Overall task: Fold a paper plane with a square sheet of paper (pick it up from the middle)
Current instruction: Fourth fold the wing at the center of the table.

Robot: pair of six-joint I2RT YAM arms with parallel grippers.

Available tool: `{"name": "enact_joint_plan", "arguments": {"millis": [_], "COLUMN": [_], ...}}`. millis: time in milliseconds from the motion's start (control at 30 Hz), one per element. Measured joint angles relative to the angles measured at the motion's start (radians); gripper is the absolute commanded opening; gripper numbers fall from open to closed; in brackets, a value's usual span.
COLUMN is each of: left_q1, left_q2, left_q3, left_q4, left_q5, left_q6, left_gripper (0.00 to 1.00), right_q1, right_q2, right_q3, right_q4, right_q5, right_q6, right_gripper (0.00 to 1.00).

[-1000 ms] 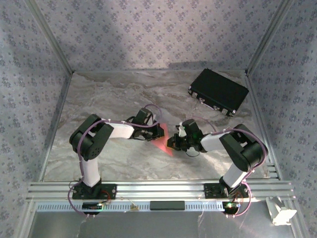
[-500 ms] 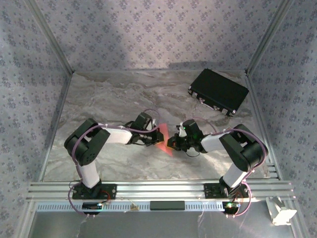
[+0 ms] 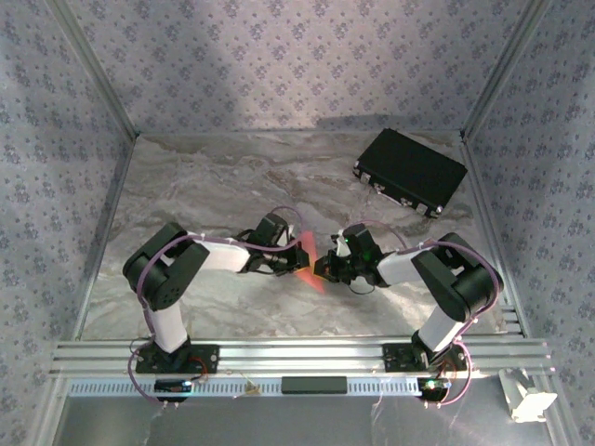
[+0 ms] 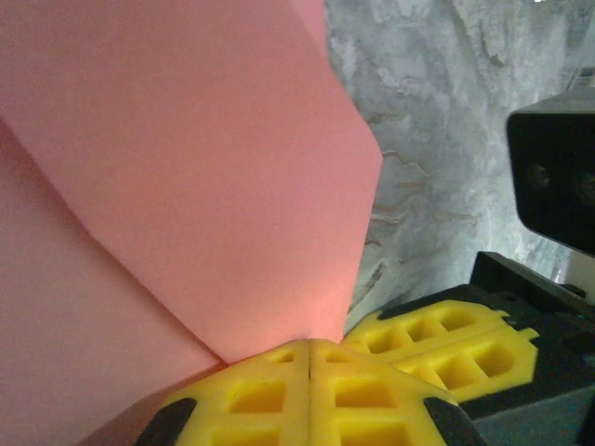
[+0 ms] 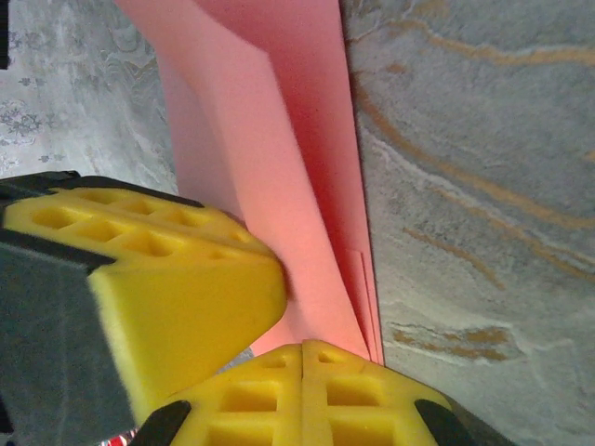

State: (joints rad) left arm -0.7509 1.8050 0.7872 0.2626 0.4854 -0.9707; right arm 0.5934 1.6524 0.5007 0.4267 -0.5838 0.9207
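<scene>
Your left gripper (image 4: 310, 370) and right gripper (image 5: 304, 370) both clamp the thin, creased salmon-pink sheet of paper (image 4: 186, 177), close together. Pull unevenly and you could tear it.

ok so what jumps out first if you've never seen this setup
The creased pink paper stands up mid-table, pinched between the left gripper and the right gripper, whose yellow pads are shut on it. A black case lies at the far right corner of the marbled table.
</scene>
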Motion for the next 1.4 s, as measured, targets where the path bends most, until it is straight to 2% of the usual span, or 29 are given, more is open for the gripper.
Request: {"name": "enact_joint_plan", "arguments": {"millis": [400,567,833,1167,1400], "left_q1": [-0.001,0.026,0.049,0.041,0.061], "left_q2": [0.017,0.017,0.014,0.004,0.066], "left_q3": [0.078,0.096,0.102,0.102,0.114], "left_q4": [-0.132,-0.161,-0.161,-0.104,-0.098], "left_q5": [-0.060,-0.075,-0.072,-0.016,-0.002], "left_q6": [0.001,0.009,0.029,0.046,0.061], "left_gripper": [0.00,0.00,0.01,0.02,0.01], "right_q1": [0.001,0.002,0.003,0.002,0.002], "right_q2": [-0.001,-0.001,-0.003,-0.003,-0.003], "right_q3": [0.000,0.000,0.000,0.003,0.003], "right_q4": [-0.004,-0.005,-0.008,-0.019,-0.019], "right_q5": [0.004,0.005,0.008,0.006,0.003], "right_q6": [-0.003,-0.008,-0.020,-0.039,-0.045], "right_gripper": [0.00,0.00,0.00,0.00,0.00]}}
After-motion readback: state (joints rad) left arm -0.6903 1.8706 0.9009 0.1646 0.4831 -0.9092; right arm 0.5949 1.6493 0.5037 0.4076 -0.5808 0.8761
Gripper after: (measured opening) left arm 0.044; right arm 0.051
